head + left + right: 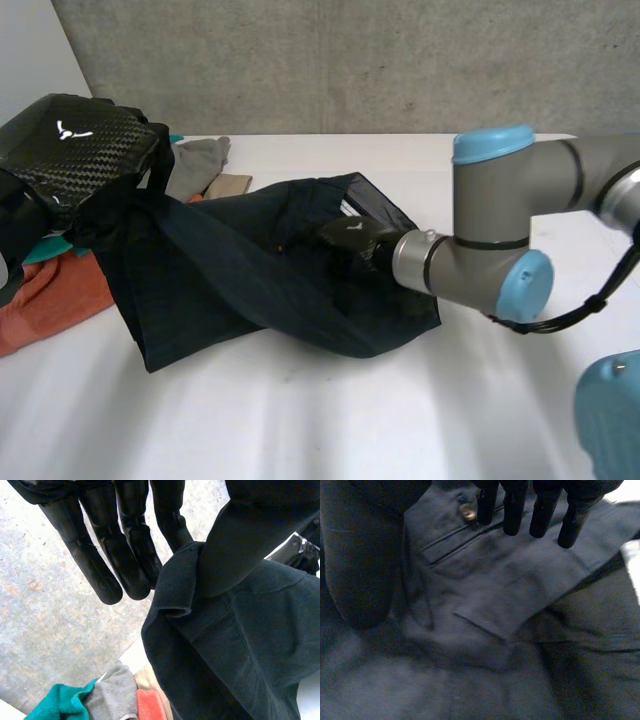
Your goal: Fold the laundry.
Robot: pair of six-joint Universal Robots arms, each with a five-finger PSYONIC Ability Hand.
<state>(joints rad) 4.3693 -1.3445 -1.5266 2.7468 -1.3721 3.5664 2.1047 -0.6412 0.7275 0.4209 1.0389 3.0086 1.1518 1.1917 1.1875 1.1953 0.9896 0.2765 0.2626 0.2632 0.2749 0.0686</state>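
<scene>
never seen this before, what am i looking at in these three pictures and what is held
It is a two-armed robot at a white table, folding laundry. The wide picture looks down from between the arms; the other two come from wrist cameras, looking along each black hand. A dark garment lies on the table, with an orange cloth and a grey cloth beside it. The left hand pinches the garment's edge between thumb and fingers; the right hand rests straight-fingered on its middle.

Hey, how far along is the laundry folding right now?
Nothing looks folded yet. In hand: the left hand pinches one end of the dark garment, lifted off the table, while the right hand lies flat on its middle. Left: folding it, then the orange cloth and grey cloth.
</scene>
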